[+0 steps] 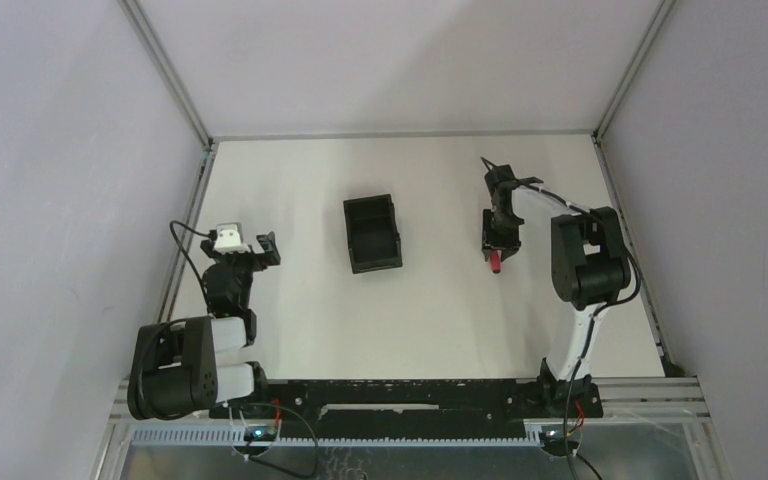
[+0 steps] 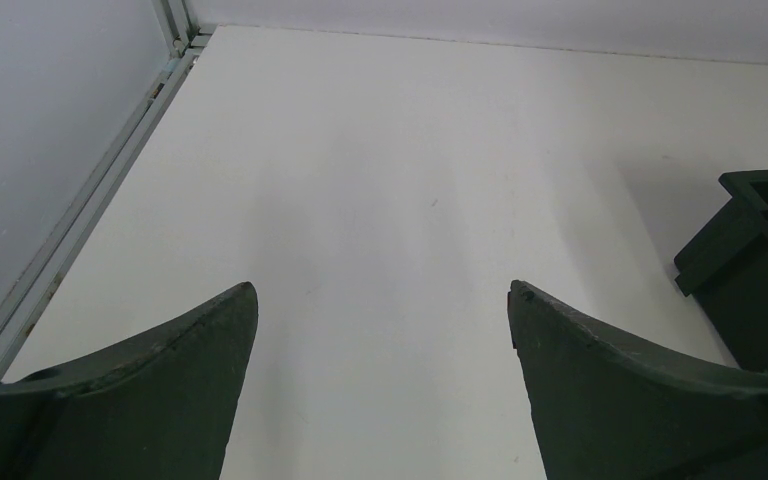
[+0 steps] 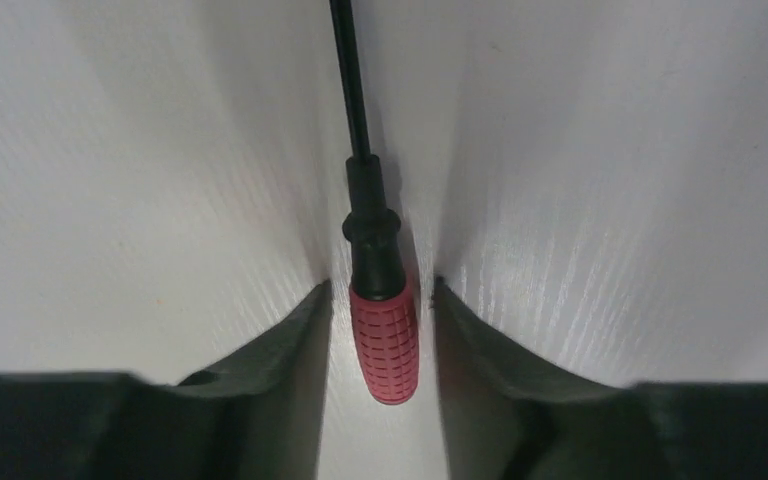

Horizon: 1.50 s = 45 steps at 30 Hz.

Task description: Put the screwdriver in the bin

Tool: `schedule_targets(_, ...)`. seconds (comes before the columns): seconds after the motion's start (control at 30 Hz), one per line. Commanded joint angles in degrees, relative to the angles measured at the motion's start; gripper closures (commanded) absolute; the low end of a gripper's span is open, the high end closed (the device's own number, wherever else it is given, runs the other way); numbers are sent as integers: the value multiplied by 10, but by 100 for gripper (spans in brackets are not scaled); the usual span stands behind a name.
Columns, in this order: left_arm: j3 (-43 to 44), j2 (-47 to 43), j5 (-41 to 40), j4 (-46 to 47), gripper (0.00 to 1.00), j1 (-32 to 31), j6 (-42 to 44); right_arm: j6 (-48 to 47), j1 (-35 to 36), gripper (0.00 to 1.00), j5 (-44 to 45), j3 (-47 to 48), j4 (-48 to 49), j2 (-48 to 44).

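Observation:
The screwdriver (image 3: 385, 340) lies flat on the white table, its red ribbed handle toward the camera and its thin dark shaft pointing away. My right gripper (image 3: 380, 283) is lowered over it and open, one finger on each side of the handle with a narrow gap on both sides. From above, only the red handle end (image 1: 497, 264) shows below the right gripper (image 1: 498, 245). The black open-top bin (image 1: 372, 262) stands mid-table, left of the screwdriver. My left gripper (image 2: 382, 287) hangs open over bare table, with the bin (image 2: 750, 270) at its right.
Grey walls and an aluminium frame rail (image 1: 188, 225) close the table in on the left, back and right. The left arm (image 1: 210, 330) sits folded near the front-left corner. A black mounting rail (image 1: 400, 395) runs along the near edge.

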Motion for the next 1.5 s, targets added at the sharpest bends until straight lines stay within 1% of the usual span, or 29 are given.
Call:
schedule_targets(0.0,14,-8,-7,9,0,-4,12,-5,11,71,37,4,16,23)
schedule_targets(0.07,14,-8,-7,9,0,-4,12,-6,12,99,42,5,9,9)
schedule_targets(0.13,14,-8,-7,9,0,-4,12,-12,10,100,40,15,-8,-12)
schedule_targets(0.23,14,-8,-7,9,0,-3,12,-23,1,100,27,59,-76,-43)
schedule_targets(0.37,15,-8,-7,9,0,-4,12,-39,-20,100,-16,145,-199,-68)
schedule_targets(0.47,15,-8,-7,9,0,-4,12,-41,-32,100,-17,211,-283,-80)
schedule_targets(0.57,15,-9,-6,9,0,-3,12,-33,-35,100,-17,283,-338,-87)
schedule_targets(0.63,15,-8,-6,9,0,-4,12,-28,-35,100,-17,313,-354,-90)
schedule_targets(0.77,14,-9,-6,9,0,-4,12,-7,-33,100,-35,369,-365,-84)
schedule_targets(0.87,14,-8,-6,9,0,-4,12,12,-14,100,-33,396,-367,-64)
schedule_targets(0.93,15,-8,-7,9,0,-4,12,29,13,100,-32,417,-355,-50)
schedule_targets(1.07,14,-9,-7,9,0,-4,12,53,92,100,-65,479,-314,-6)
schedule_targets(1.13,14,-8,-7,9,0,-4,12,58,143,100,-76,548,-306,36)
schedule_targets(1.17,15,-8,-7,9,0,-4,12,59,156,100,-83,571,-309,60)
schedule_targets(1.23,15,-8,-7,9,0,-4,12,61,196,100,-96,660,-313,109)
schedule_targets(1.3,14,-9,-7,9,0,-3,12,61,225,100,-105,715,-308,148)
schedule_targets(1.37,15,-9,-8,9,0,-3,12,58,247,100,-109,720,-276,160)
schedule_targets(1.47,14,-9,-7,9,0,-4,13,37,274,100,-88,669,-212,139)
